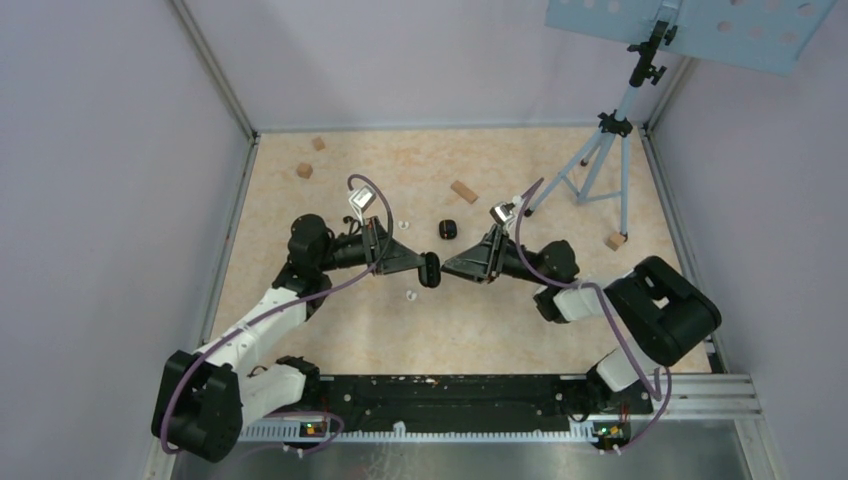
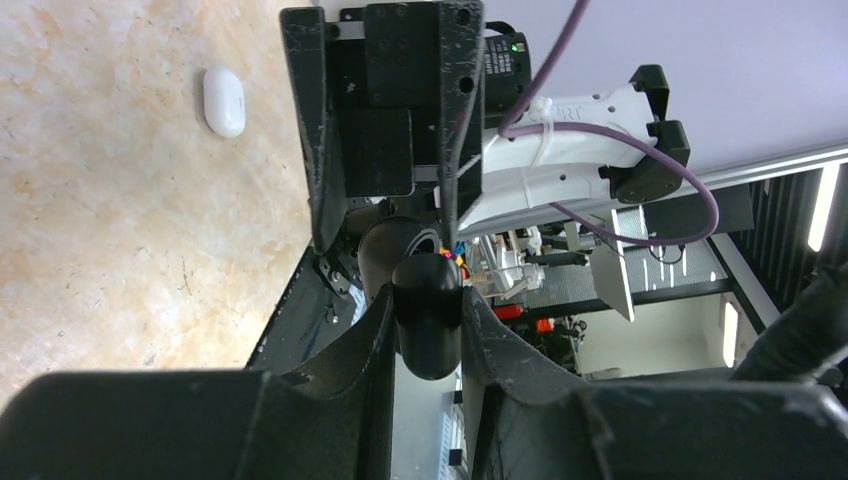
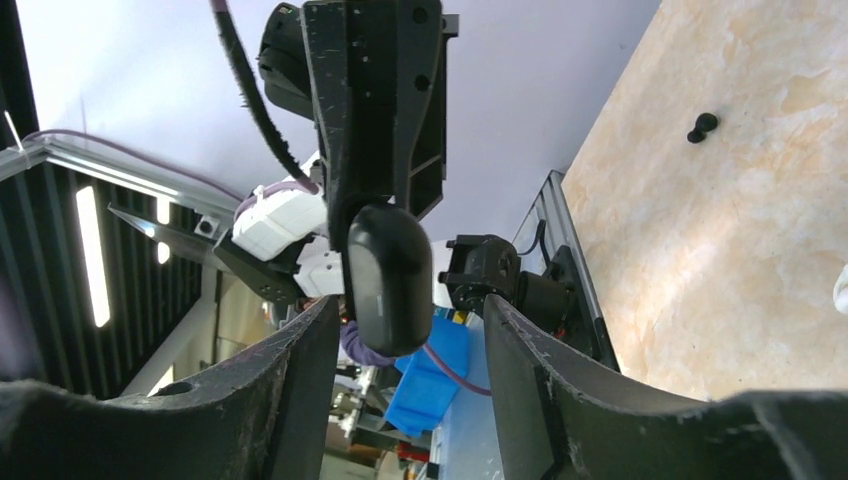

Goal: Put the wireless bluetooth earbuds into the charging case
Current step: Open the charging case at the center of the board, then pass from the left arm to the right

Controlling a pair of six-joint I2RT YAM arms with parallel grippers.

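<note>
Where the two arms meet over the middle of the table (image 1: 480, 330), the left hand (image 1: 426, 268) grips a black charging case (image 1: 430, 271) by its sides. The case is clear of the table surface. In the left wrist view both left fingers (image 2: 375, 330) press against the case, which stands between them.

The right hand (image 1: 447, 268) faces the left hand tip to tip. Its fingers (image 3: 300, 370) stand apart just short of the case, with no contact.

A black earbud (image 3: 703, 126) lies on the table, well apart from the case.

A small black object (image 1: 447, 229) lies just beyond the hands toward the far edge; its type cannot be told. One small white piece (image 1: 404, 225) lies beside it, and a second white piece (image 1: 410, 295) lies nearer the near edge.
</note>
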